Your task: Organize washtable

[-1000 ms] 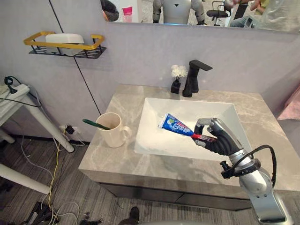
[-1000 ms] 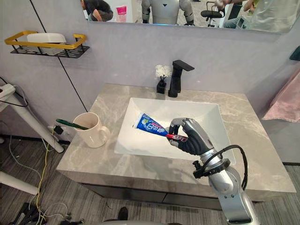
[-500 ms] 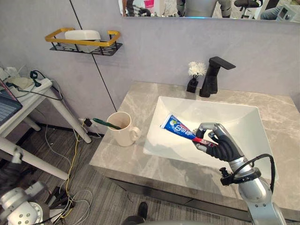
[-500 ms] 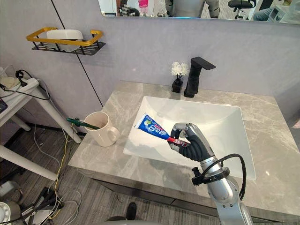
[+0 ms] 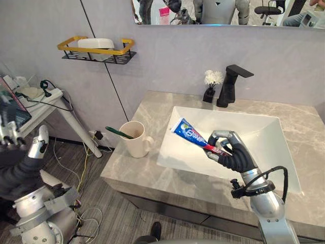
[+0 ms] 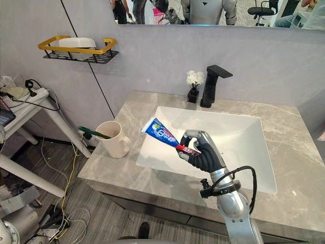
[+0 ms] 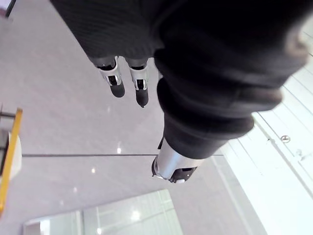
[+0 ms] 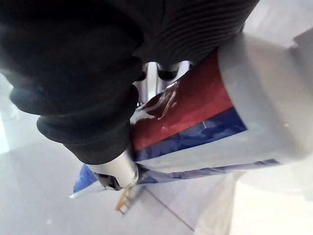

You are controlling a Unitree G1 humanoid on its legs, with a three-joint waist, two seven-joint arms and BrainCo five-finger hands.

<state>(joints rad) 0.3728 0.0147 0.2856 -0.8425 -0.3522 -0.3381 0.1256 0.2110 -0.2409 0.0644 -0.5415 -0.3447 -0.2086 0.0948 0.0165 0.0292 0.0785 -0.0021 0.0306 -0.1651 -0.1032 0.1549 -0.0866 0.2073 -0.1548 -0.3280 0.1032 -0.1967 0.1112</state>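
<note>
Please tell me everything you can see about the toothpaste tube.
The toothpaste tube is blue with white and green marks, red at one end. The right hand curls its fingers round that red end. It tilts, flat end up toward the robot's left, above the white sink, touching nothing else.

Grey wall (image 5: 167, 61), mirror (image 5: 228, 12) above; yellow-railed shelf (image 5: 96, 56); white side table (image 5: 76, 127); dark plank floor (image 5: 117, 218).

The blue-and-white plastic toothpaste tube (image 5: 189, 134) slants above the white rectangular sink (image 5: 259, 127), its red end clasped in the right hand (image 5: 232, 156). Its flat end points up and leftward.
</note>
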